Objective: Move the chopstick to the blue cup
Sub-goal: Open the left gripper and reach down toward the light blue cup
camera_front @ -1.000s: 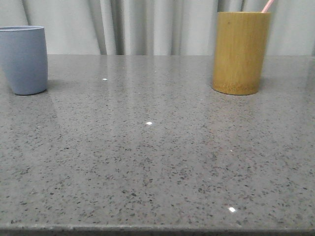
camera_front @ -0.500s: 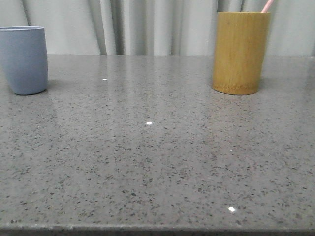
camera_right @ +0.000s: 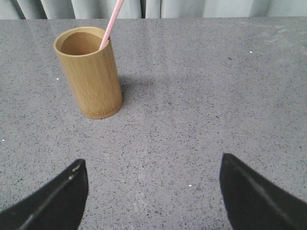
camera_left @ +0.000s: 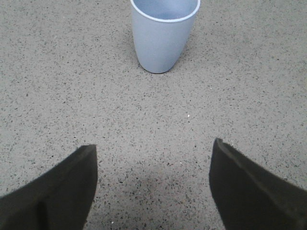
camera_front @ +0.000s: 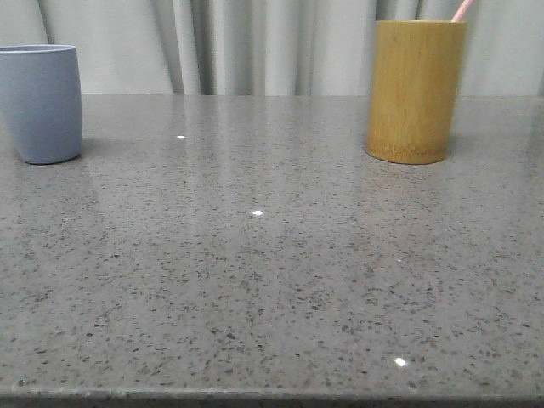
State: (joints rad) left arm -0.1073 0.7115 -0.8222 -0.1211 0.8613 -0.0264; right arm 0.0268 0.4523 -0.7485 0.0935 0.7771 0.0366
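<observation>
A pale pink chopstick [camera_front: 461, 10] leans out of the tan bamboo cylinder [camera_front: 415, 91] at the back right of the table; it also shows in the right wrist view [camera_right: 111, 24] inside the cylinder [camera_right: 91, 72]. The blue cup [camera_front: 41, 103] stands upright and empty at the back left, and in the left wrist view [camera_left: 163, 36]. My left gripper [camera_left: 153, 153] is open and empty, above the table short of the blue cup. My right gripper [camera_right: 153, 165] is open and empty, short of the bamboo cylinder. Neither gripper shows in the front view.
The grey speckled stone table [camera_front: 272, 255] runs to a front edge at the bottom of the front view. Pale curtains [camera_front: 255, 42] hang behind the table's far edge.
</observation>
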